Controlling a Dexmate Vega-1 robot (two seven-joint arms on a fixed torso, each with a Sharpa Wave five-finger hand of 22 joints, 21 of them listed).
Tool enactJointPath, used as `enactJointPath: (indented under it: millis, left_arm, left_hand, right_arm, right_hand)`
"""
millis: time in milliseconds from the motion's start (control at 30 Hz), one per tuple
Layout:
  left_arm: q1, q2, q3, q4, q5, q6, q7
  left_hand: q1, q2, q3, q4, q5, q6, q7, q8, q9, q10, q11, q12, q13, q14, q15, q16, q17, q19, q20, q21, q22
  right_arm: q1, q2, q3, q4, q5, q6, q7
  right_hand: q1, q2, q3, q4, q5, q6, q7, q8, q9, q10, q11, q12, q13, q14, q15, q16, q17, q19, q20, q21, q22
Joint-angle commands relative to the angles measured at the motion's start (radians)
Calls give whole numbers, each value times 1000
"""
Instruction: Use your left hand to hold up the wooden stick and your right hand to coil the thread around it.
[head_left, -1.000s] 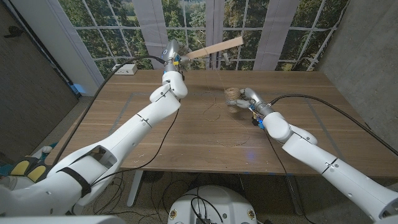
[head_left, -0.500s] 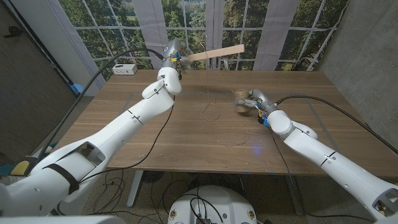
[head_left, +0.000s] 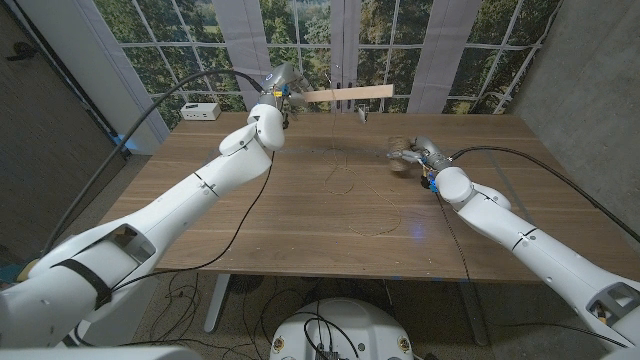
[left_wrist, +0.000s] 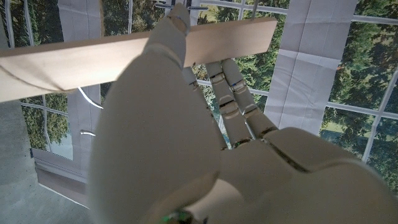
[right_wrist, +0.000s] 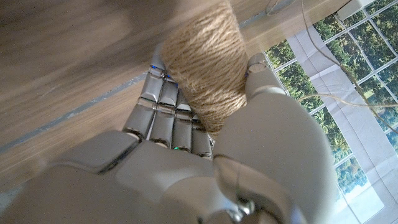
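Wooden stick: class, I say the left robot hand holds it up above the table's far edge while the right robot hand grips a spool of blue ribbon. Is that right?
One detail is wrong. The right robot hand grips a spool of brown twine, not blue ribbon, as the right wrist view shows. The rest stands: the left robot hand holds the wooden stick up above the table's far edge.

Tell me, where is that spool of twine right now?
The spool of twine sits in the right robot hand, above the table's far right part.
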Motion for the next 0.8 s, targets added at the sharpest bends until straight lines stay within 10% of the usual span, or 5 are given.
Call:
enactJointPath:
  millis: [33, 800]
  left_arm:
    - [-23, 33, 35, -22, 58, 11, -71]
    - [-42, 58, 106, -97, 226, 79, -223]
  left_hand:
    - [40, 57, 37, 26, 7, 42, 33, -4, 6, -2, 0, -7, 36, 215, -247, -3, 300, -7, -2, 7, 1]
    - [39, 54, 39, 27, 15, 48, 33, -19, 8, 0, -4, -18, 43, 214, -247, -12, 316, -17, -4, 20, 1]
  right_arm:
    - [56, 2, 7, 18, 9, 74, -24]
    - [76, -47, 22, -155, -87, 167, -4]
  right_hand:
    - [44, 70, 151, 69, 6, 343, -223, 5, 4, 197, -132, 0, 5, 256, -306, 4, 1, -61, -60, 8, 2]
    - [42, 68, 150, 71, 6, 343, -225, 4, 4, 198, -136, -4, 8, 257, -306, 2, 3, -69, -61, 20, 1]
